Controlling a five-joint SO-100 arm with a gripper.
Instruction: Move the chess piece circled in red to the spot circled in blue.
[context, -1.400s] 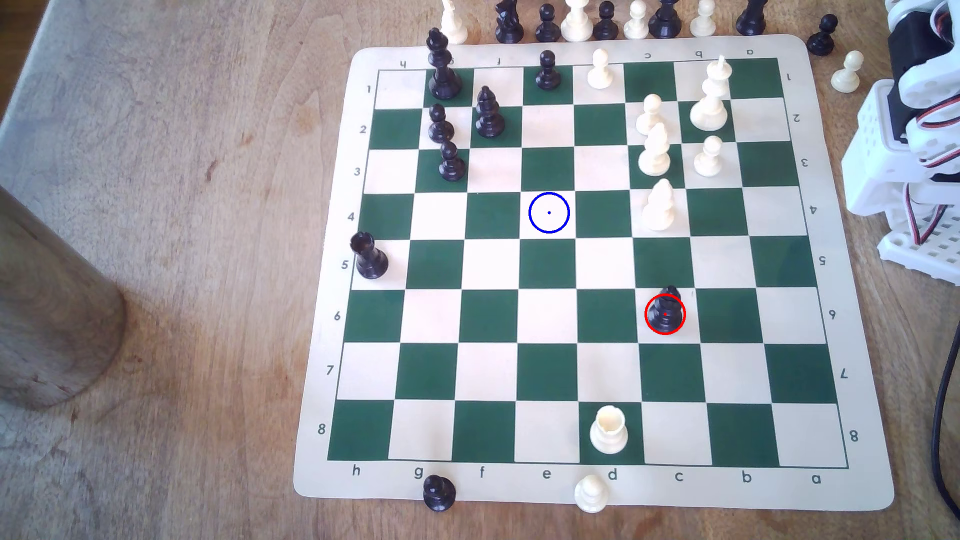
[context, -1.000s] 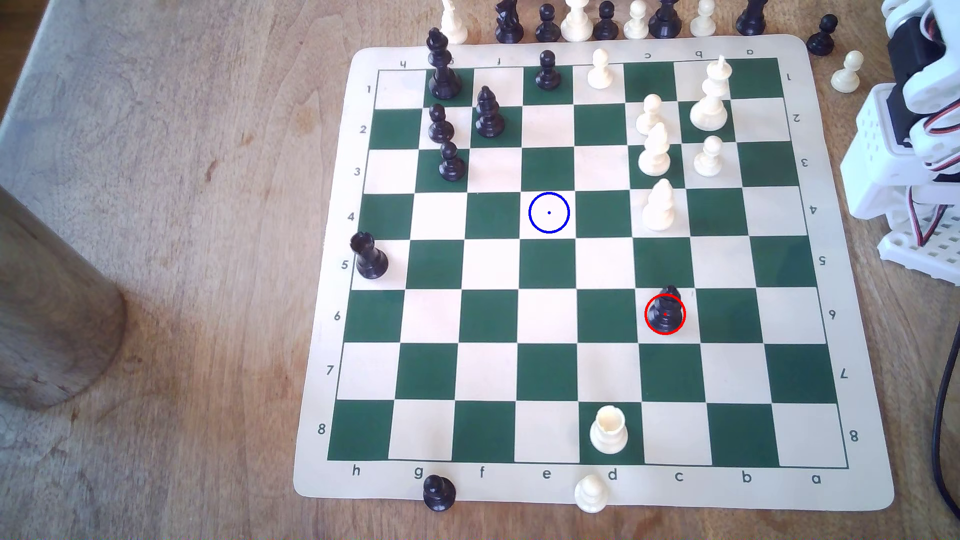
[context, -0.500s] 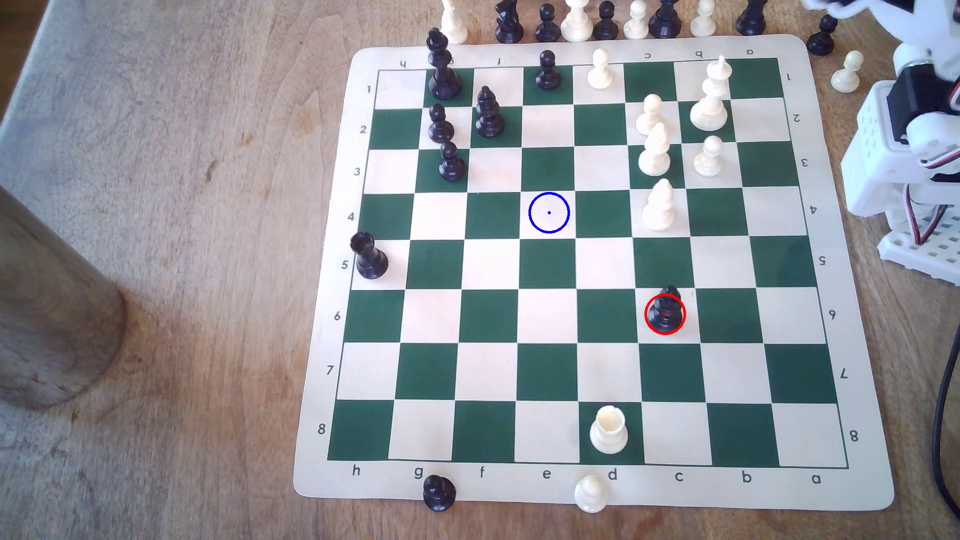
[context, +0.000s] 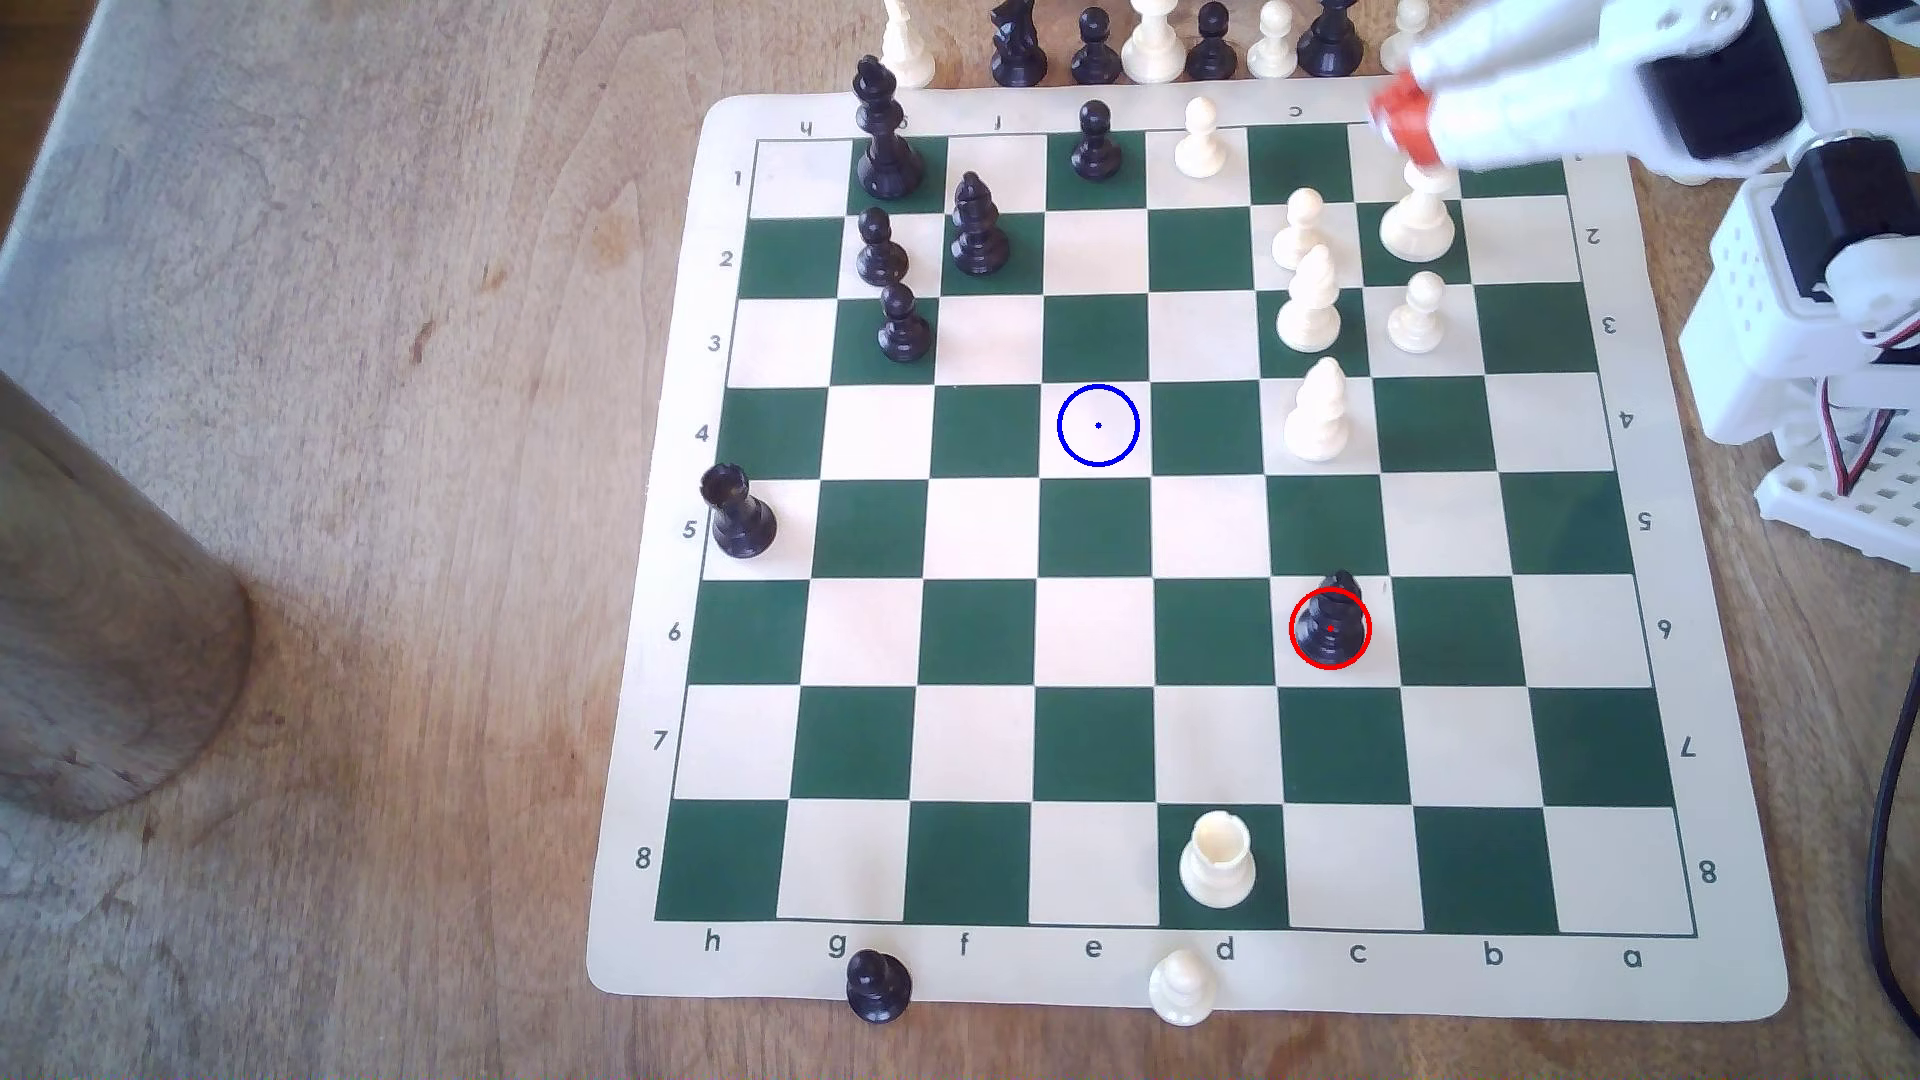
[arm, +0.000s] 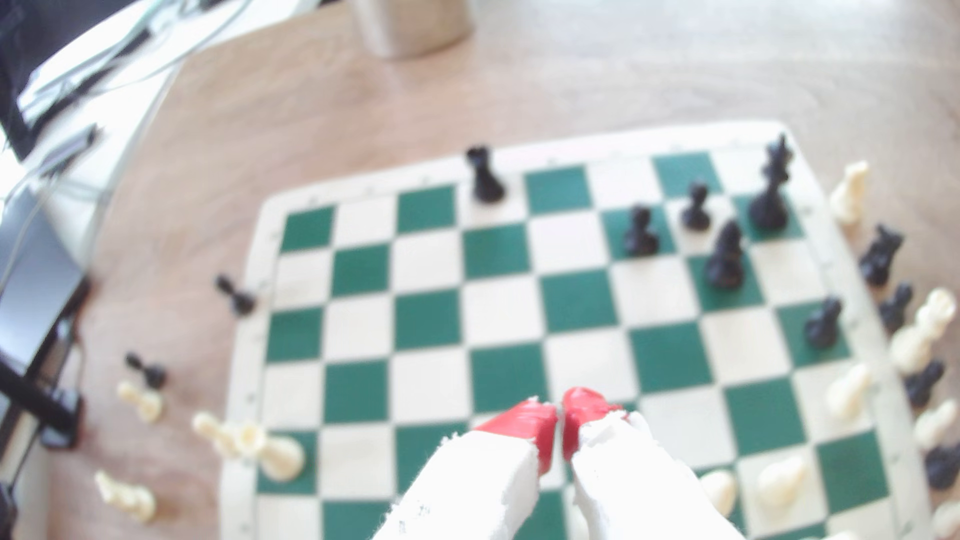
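The tool (context: 1397, 119) hangs over the chessboard's (context: 1704, 976) two o'clock corner in the exterior view, red tips pinched together with only a hairline seam between them in the wrist view (arm: 560, 428), clenched on nothing; its white fingers reach in from the board's three o'clock side, crossing in front of the top of the tall white king (context: 1415, 223); the chess piece (context: 1332, 623) stands upright inside its red ring on a cream square toward five o'clock on the board, well apart from the tool and untouched; the spot (context: 1098, 426), blue ring with a centre dot, sits bare near the middle of the board, up toward ten o'clock from the bishop; between tool and bishop stands a cluster of white pieces, the nearest a white bishop (context: 1317, 415) at twelve o'clock from the circled one; a white rook (context: 1218, 860) stands at seven o'clock from it, near the board's six o'clock edge; a black rook (context: 738, 514) holds the nine o'clock edge; the worktop (context: 364, 415) is pale wood; the wrist view is blurred, and I cannot pick out the circled piece there.
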